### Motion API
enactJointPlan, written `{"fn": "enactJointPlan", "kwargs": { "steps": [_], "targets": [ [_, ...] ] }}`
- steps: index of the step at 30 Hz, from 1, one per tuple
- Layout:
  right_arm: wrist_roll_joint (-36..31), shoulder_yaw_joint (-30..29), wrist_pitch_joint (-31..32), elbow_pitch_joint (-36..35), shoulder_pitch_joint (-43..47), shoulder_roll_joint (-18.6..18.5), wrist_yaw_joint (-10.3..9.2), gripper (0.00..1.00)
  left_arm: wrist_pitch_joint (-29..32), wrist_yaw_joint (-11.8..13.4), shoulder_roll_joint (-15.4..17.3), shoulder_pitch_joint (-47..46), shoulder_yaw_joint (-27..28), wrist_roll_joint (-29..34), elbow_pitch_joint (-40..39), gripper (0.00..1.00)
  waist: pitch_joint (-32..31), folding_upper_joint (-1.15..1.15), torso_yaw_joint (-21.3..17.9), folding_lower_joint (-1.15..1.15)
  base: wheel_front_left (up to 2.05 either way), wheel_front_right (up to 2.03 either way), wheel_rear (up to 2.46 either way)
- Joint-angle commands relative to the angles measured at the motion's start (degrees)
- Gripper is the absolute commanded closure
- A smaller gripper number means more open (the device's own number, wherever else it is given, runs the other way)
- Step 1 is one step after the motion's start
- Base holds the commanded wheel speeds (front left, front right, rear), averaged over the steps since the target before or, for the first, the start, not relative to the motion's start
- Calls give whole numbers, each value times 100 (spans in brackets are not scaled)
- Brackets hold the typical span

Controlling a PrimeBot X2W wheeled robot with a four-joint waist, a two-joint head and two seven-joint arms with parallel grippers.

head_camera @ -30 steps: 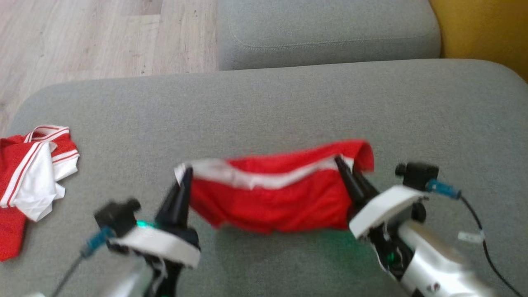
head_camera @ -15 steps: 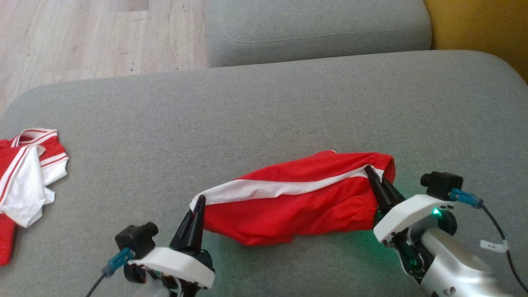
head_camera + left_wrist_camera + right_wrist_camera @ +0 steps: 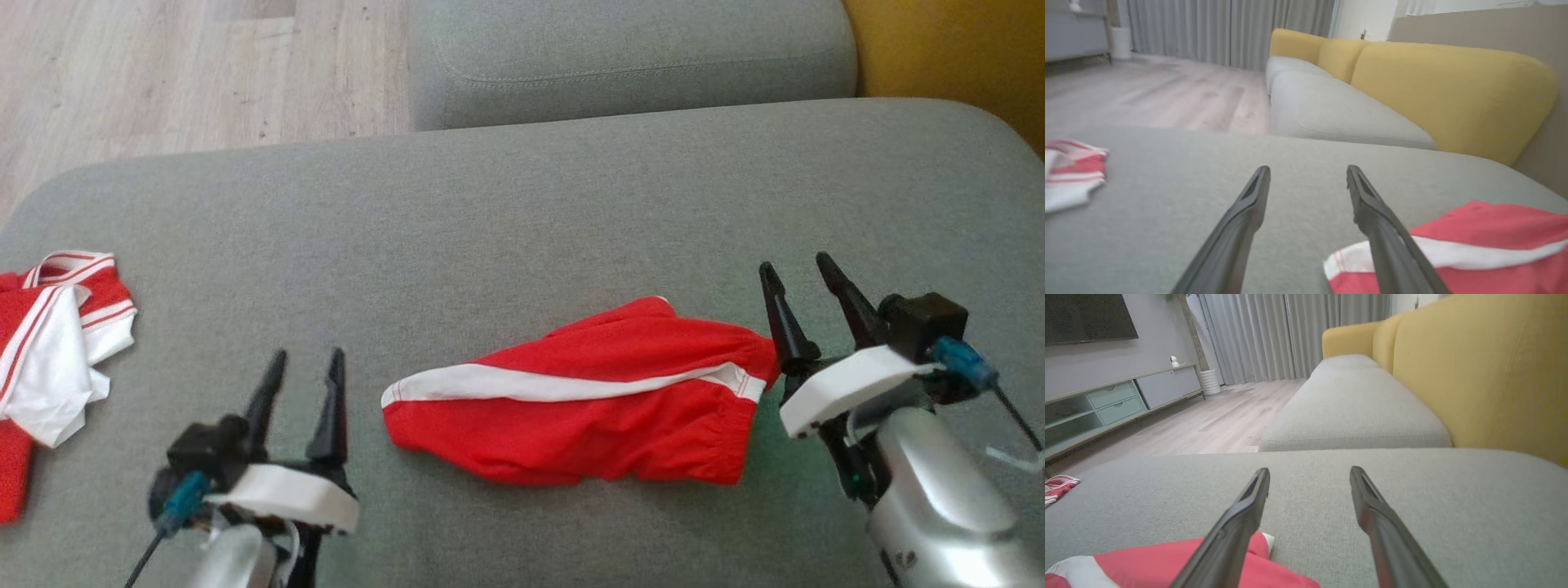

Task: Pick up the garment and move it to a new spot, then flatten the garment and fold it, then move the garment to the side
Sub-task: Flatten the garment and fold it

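The garment [image 3: 588, 400], red shorts with a white stripe, lies folded on the grey sofa cushion [image 3: 506, 220] between my two grippers. My left gripper [image 3: 304, 359] stands open just left of its white-striped end, holding nothing. My right gripper [image 3: 796, 265] is open at the garment's right end, its fingers clear of the cloth. In the left wrist view the garment [image 3: 1474, 241] lies at the lower right beside the open left gripper [image 3: 1306, 171]. In the right wrist view the garment [image 3: 1167, 559] shows at the lower left, under the left finger of the open right gripper [image 3: 1309, 471].
A second red and white piece of clothing [image 3: 49, 343] lies crumpled at the cushion's left edge. Another grey cushion [image 3: 629, 57] sits beyond, with a yellow backrest [image 3: 955, 57] on the right and wooden floor [image 3: 163, 73] at the far left.
Both grippers have opened and let go of the garment. It now lies flat on the cushion; the left gripper has drawn off to the left and the right one to the right.
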Motion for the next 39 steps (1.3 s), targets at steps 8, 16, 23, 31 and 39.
{"fn": "enactJointPlan", "kwargs": {
  "steps": [8,16,23,31,39],
  "targets": [
    [-1525,-818,-79,-1053,685,656,-4,0,-30,450,-271,211,1179,1772,-588,0,-47,0,63,0,0,0,0],
    [-1615,-910,-79,-945,1228,922,-4,0,-30,453,-579,722,1496,2195,-526,0,-88,0,83,0,0,0,0],
    [-1271,-797,-79,-668,1376,1005,-4,0,-30,410,-702,948,1583,2270,-560,0,-80,0,107,0,0,0,0],
    [-639,-589,-79,-499,1407,1041,-4,0,-30,344,-729,964,1620,2257,-529,0,-89,0,163,0,0,0,0],
    [71,-344,-79,-704,1321,1054,-4,0,-30,348,-731,986,1574,2127,-548,0,-75,0,180,0,0,0,0]
  ]
}}
